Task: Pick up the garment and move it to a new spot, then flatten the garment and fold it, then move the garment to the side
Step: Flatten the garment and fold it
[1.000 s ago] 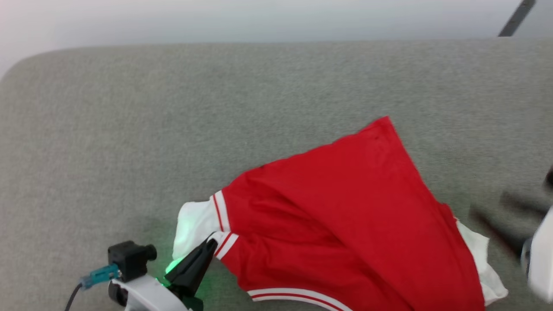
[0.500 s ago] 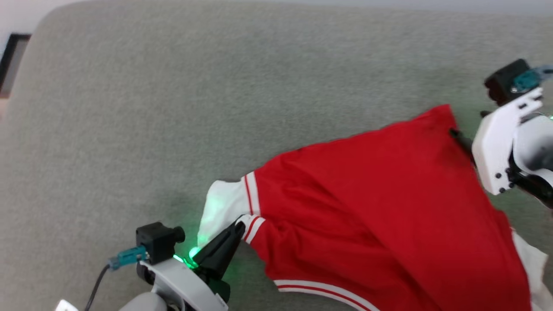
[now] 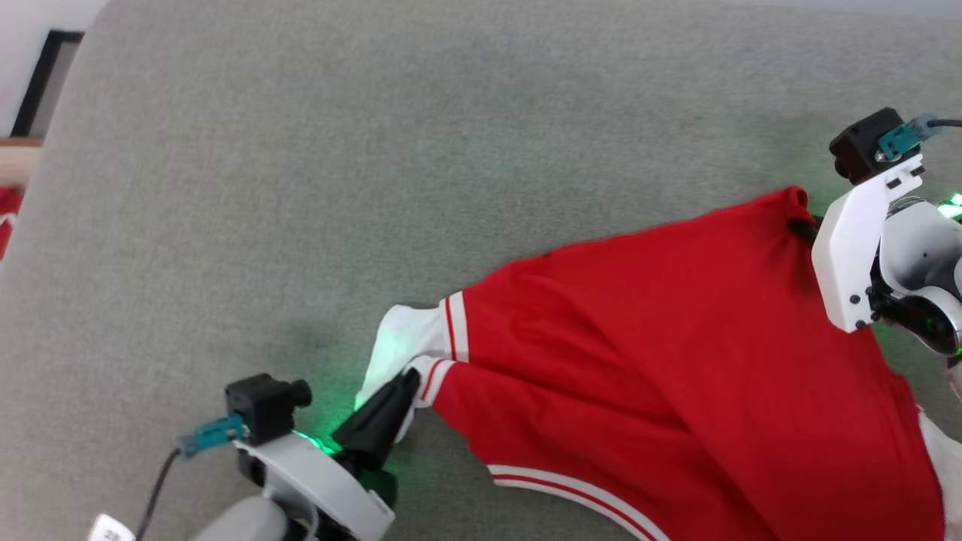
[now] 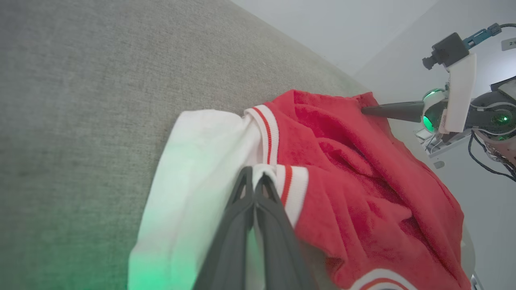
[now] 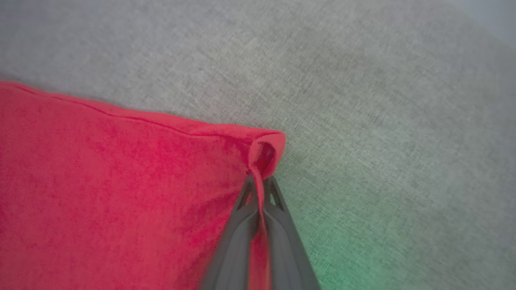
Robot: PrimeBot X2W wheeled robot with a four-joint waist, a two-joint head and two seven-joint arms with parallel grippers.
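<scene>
On grey upholstery, left gripper and right gripper pinch the garment.

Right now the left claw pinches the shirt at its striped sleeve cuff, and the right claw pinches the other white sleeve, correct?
Not quite. The right gripper pinches a plain red corner of the garment, not a white sleeve; the right wrist view shows red cloth between its shut fingers. The left gripper does pinch the striped sleeve cuff.
</scene>
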